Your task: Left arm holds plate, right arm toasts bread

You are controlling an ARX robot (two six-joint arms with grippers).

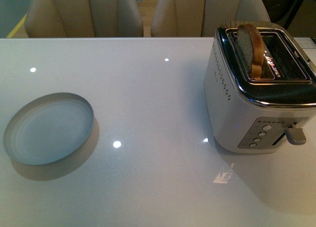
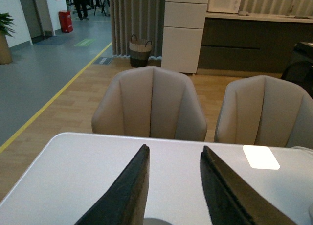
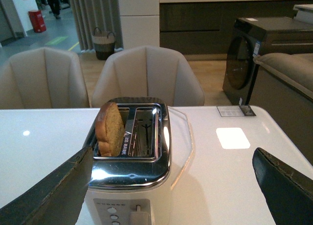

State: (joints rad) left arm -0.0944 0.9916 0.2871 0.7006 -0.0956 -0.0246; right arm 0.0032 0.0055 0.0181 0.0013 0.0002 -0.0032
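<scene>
The pale blue-grey plate point(image 1: 49, 128) lies flat on the white table at the left in the front view. The bread slice point(image 1: 250, 49) stands upright in the left slot of the silver toaster point(image 1: 259, 89) at the right, its top sticking out; it also shows in the right wrist view point(image 3: 111, 129). No arm shows in the front view. My left gripper point(image 2: 173, 154) is open and empty above the table, with a sliver of the plate point(image 2: 156, 221) just showing between its fingers. My right gripper point(image 3: 173, 159) is open wide and empty, near the toaster point(image 3: 132, 161).
The toaster's lever point(image 1: 295, 134) and buttons point(image 1: 260, 133) face the front. Beige chairs point(image 1: 84, 12) stand behind the table's far edge. A small card point(image 3: 236, 111) lies on the table beyond the toaster.
</scene>
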